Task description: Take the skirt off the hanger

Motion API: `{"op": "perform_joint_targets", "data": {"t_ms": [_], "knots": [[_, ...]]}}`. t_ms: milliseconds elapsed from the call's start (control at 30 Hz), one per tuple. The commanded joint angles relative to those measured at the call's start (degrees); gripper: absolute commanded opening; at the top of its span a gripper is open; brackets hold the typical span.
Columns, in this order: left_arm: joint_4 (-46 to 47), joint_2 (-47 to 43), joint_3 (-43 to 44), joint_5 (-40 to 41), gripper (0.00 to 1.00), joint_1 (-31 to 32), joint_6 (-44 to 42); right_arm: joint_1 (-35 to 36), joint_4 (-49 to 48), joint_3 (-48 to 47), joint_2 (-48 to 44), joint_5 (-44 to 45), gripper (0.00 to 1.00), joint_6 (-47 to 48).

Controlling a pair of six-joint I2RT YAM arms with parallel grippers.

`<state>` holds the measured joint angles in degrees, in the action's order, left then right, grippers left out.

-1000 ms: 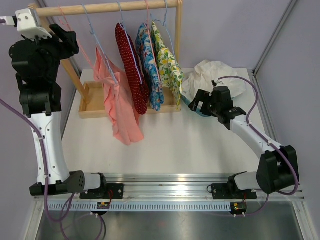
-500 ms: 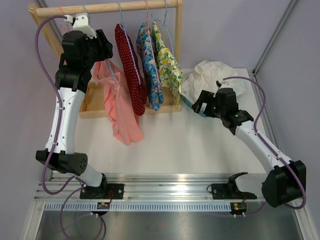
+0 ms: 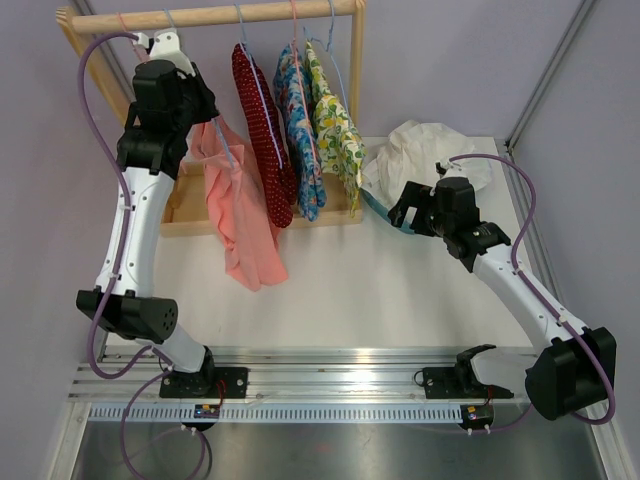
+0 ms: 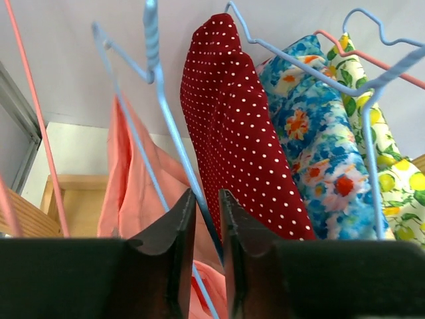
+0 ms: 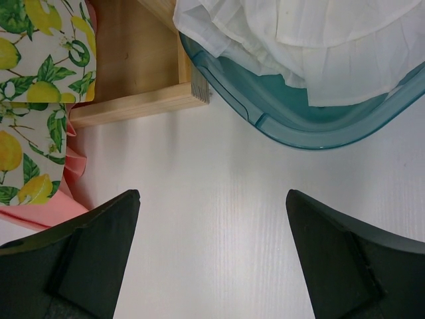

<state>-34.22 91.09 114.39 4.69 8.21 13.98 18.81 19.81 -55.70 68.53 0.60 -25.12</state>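
A salmon-pink skirt (image 3: 240,215) hangs from a light blue wire hanger (image 3: 203,98) at the left of the wooden rail (image 3: 250,14). My left gripper (image 3: 203,112) is up at that hanger. In the left wrist view its jaws (image 4: 206,194) stand close together with the blue hanger wire (image 4: 159,100) running between them, the skirt (image 4: 129,193) just behind. My right gripper (image 3: 400,212) is open and empty, low over the white table (image 5: 212,196), right of the rack.
A red dotted garment (image 3: 262,130), a blue floral one (image 3: 300,130) and a lemon-print one (image 3: 335,125) hang to the right of the skirt. The rack's wooden base (image 3: 185,200) lies below. A teal tub (image 5: 279,123) holds white cloth (image 3: 420,150) at the back right.
My left arm swung in from the far left to the blue hanger, then shifted a little closer. My right arm moved slightly right.
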Motion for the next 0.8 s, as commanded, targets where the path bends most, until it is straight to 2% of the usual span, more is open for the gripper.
{"op": "perform_joint_targets", "data": {"t_ms": [0, 133, 167, 233, 400, 533, 667, 767], "knots": [[0.3, 0.9, 2.2, 0.7, 0.20, 0.1, -0.1, 0.4, -0.3, -0.3, -1.5, 1.4, 0.99, 1.3], [-0.7, 1.5, 2.7, 1.2, 0.13, 0.1, -1.0, 0.4, -0.5, 0.1, -1.6, 1.4, 0.99, 1.3], [-0.8, 1.5, 2.8, 1.5, 0.06, 0.1, -1.2, 0.5, -0.5, 0.2, -1.6, 1.4, 0.99, 1.3], [-1.6, 1.7, 3.3, 1.9, 0.00, 0.1, -1.6, 0.5, -0.6, 0.2, -1.6, 1.2, 0.99, 1.3], [-2.7, 0.3, 4.8, 4.1, 0.00, 0.8, -3.7, 0.5, -1.0, -1.3, -2.1, -0.3, 1.00, 1.8], [-4.7, -0.8, 10.2, 6.6, 0.00, 1.9, -5.4, 1.9, -4.1, -4.3, -4.8, -8.1, 0.99, 4.9], [-7.6, -1.1, 16.6, 7.0, 0.00, 2.3, -6.0, 9.3, -3.2, -13.5, -6.0, -8.1, 0.99, 9.5], [-8.6, -1.7, 19.2, 7.8, 0.00, 2.6, -5.8, 17.0, -0.6, -22.3, -2.6, -5.5, 0.99, 11.9]]}}
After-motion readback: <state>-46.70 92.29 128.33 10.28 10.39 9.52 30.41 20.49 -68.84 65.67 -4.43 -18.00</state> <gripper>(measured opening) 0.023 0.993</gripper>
